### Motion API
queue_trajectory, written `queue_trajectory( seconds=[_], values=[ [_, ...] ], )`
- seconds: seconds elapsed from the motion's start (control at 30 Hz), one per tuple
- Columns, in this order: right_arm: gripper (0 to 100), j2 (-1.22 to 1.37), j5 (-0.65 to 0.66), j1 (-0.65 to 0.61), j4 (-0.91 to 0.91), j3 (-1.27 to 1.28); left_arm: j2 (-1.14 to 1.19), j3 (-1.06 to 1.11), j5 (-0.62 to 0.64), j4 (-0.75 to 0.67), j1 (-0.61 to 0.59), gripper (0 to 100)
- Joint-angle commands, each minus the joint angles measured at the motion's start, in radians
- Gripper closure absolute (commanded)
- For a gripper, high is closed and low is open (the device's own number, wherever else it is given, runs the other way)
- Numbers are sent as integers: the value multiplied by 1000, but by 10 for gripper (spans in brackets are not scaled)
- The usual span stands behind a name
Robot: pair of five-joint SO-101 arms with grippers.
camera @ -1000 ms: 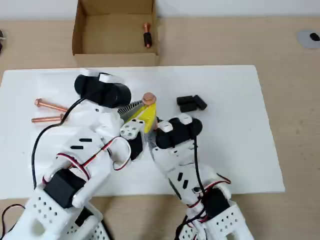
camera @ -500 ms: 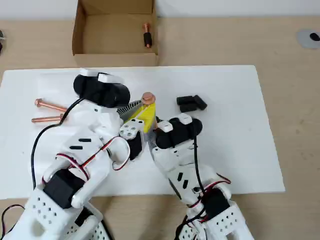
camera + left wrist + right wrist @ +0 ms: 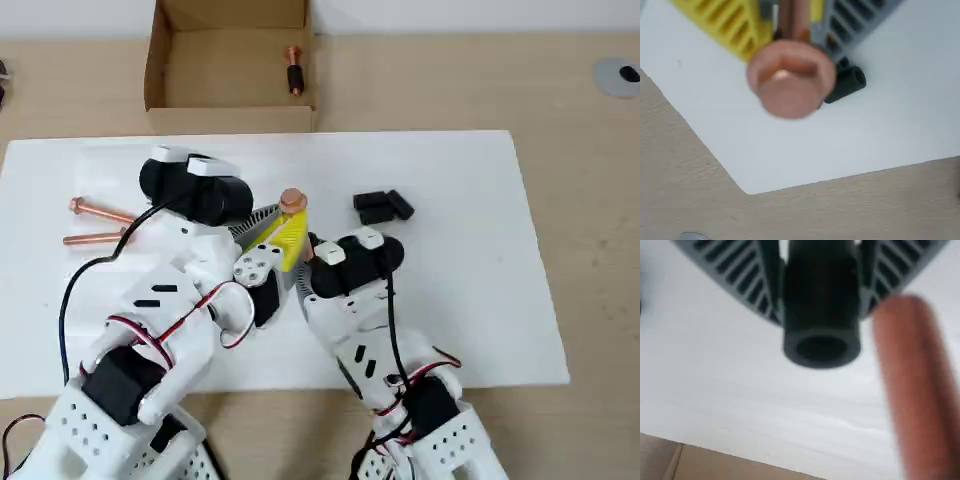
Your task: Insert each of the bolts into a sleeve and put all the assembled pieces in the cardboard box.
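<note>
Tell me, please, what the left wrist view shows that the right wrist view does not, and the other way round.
Left wrist view, not the right: the round head of the copper-coloured metal bolt, which is gripped between a yellow finger and a grey finger, and loose black sleeves lying beyond it.
Right wrist view, not the left: a black cylindrical plastic sleeve held between dark ribbed fingers, its open bore facing the camera.
Both: the bolt (its shank sits beside the held sleeve), the white sheet and the wooden table.
</note>
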Motion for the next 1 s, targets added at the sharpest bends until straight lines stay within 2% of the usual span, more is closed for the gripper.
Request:
queue_trajectory(
  seconds=[0.0, 0.2, 0.43, 0.63, 0.77, 0.97],
  values=[
    [987, -104, -2, -12, -21, -50, -18, -8, -9, -29, -12, 991],
    [987, -104, -2, -12, -21, -73, -18, -14, -29, -31, -12, 991],
    [987, -104, -2, -12, -20, -111, -18, 83, -98, -163, -75, 991],
    [987, -105, 17, -12, 38, -114, -18, 100, -107, -180, -83, 991],
    [987, -105, 21, -10, -25, -67, -18, 80, -107, -198, -87, 991],
    [987, -117, 54, -10, -164, -7, -16, 101, -107, -347, -190, 991]
  ],
)
